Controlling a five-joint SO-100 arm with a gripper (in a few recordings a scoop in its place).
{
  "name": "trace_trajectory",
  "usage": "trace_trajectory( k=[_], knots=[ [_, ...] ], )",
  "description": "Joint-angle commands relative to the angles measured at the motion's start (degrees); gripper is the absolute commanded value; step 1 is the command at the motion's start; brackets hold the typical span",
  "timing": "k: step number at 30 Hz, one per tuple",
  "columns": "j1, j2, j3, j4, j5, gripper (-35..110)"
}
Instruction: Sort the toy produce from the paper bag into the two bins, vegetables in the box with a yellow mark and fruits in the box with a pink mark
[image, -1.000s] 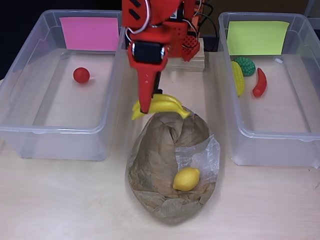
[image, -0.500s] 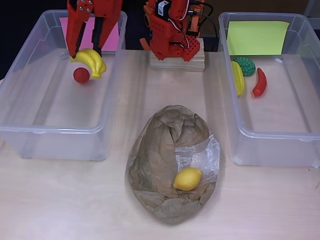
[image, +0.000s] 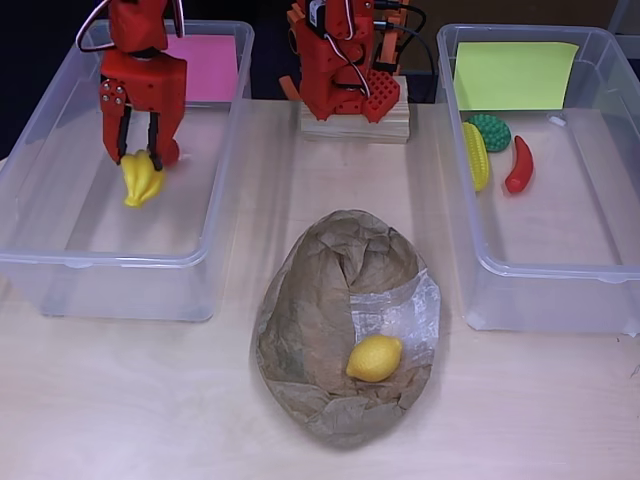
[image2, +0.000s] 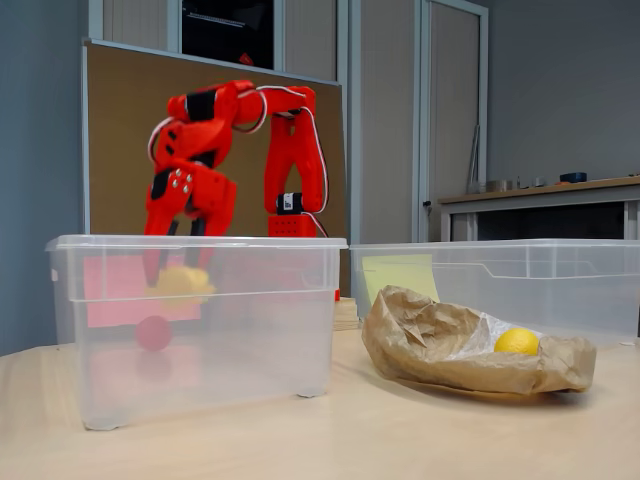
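Broadly, the wooden tabletop (image: 120, 400) carries two clear bins at its far corners. The pink-marked bin (image: 60, 265) sits on the left of the overhead view, the yellow-marked bin (image: 480, 270) on the right. Between them, nearer the front edge, lies the crumpled paper bag (image: 320, 300) with a lemon (image: 374, 358) resting in its open mouth. The red arm (image2: 290, 150) reaches from its wooden base (image: 355, 122) at the far edge down into the pink-marked bin, where the gripper (image: 138, 152) has its fingers clamped on the banana bunch (image: 141, 178). A red ball (image2: 153, 332) lies just behind. Corn (image: 476, 155), a green vegetable (image: 491, 131) and a chili (image: 520, 165) lie in the yellow-marked bin.
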Motion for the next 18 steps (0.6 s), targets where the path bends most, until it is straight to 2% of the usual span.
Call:
trace_trajectory(
  k=[1,7,18],
  knots=[
    [2.2,-1.5,1.7,-2.4,2.1,6],
    [3.6,-2.0,4.4,-3.6,4.0,11],
    [3.3,0.4,8.4,-5.3,6.8,28]
  ],
)
